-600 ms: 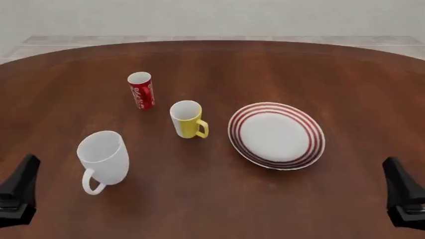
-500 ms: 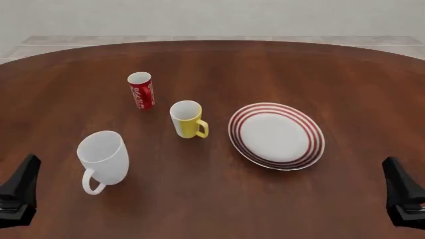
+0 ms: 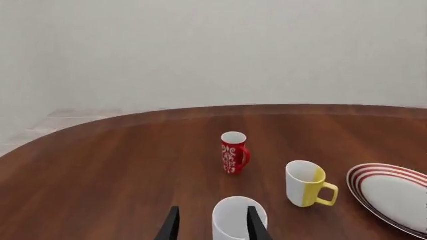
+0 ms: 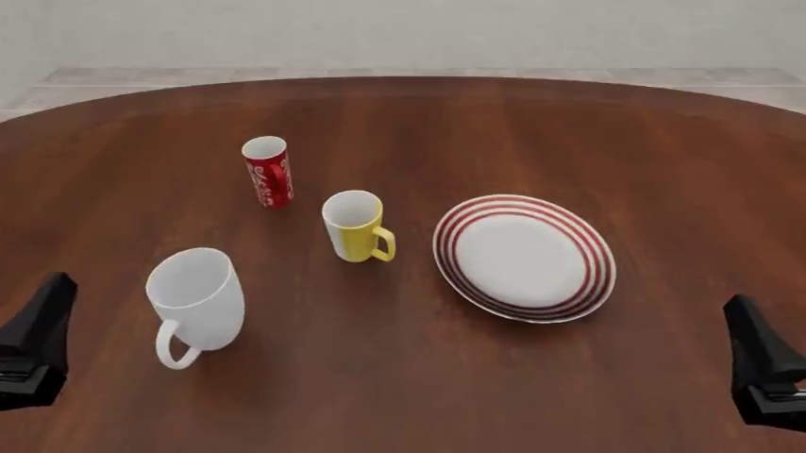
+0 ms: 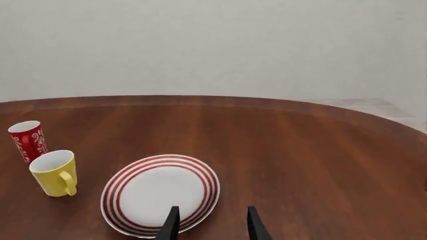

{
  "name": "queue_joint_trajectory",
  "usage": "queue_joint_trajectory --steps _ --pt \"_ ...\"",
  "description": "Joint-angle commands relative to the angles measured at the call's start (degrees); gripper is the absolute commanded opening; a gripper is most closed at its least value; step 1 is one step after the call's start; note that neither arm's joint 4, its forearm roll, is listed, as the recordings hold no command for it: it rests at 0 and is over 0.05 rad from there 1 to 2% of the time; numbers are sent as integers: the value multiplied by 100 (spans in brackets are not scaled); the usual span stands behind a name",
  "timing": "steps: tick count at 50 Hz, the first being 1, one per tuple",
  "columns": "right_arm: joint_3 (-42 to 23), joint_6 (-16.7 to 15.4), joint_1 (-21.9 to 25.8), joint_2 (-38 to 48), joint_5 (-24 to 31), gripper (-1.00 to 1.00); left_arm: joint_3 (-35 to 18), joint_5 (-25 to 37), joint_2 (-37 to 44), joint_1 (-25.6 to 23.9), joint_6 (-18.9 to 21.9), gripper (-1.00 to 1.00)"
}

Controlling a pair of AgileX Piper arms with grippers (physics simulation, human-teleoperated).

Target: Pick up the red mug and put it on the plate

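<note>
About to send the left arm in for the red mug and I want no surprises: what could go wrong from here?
1. The big white mug stands between the left gripper and the red mug; a straight reach may knock it.
2. The red mug is tall and narrow, so an off-centre close could tip it.
3. The yellow-and-white mug sits between the red mug and the plate; a low carry may clip it.

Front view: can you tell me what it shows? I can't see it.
A brown table holds a red mug at the back left, a yellow mug in the middle, a big white mug nearer left, and a red-ringed plate on the right. Both black tools, left and right, sit at the near corners, holding nothing.
</note>
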Motion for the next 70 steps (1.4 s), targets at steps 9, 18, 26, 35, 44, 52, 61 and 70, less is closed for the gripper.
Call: queue_joint_trajectory --steps 9,18,26,35,44,52,61,70 --pt "3 39 -27 148 -123 100 -1360 -544 1626 -343 309 100" --pt "-9 48 -30 253 -203 100 -2291 -748 2527 -494 506 100" --pt "-54 51 -67 206 -122 100 -2907 -974 3594 -634 268 100" --pt "-169 18 -60 149 37 100 -3404 -1133 4356 -788 59 100" --pt "-257 1 -50 183 91 100 -3972 -1068 4984 -860 -200 100" --pt "-265 5 -56 155 117 100 -4642 -718 5565 -916 -619 100" --pt "-245 32 -77 136 95 100 -5467 -109 6177 -474 -1060 100" --pt "-117 54 -72 92 -3 100 -6012 389 6536 -162 -1110 100"
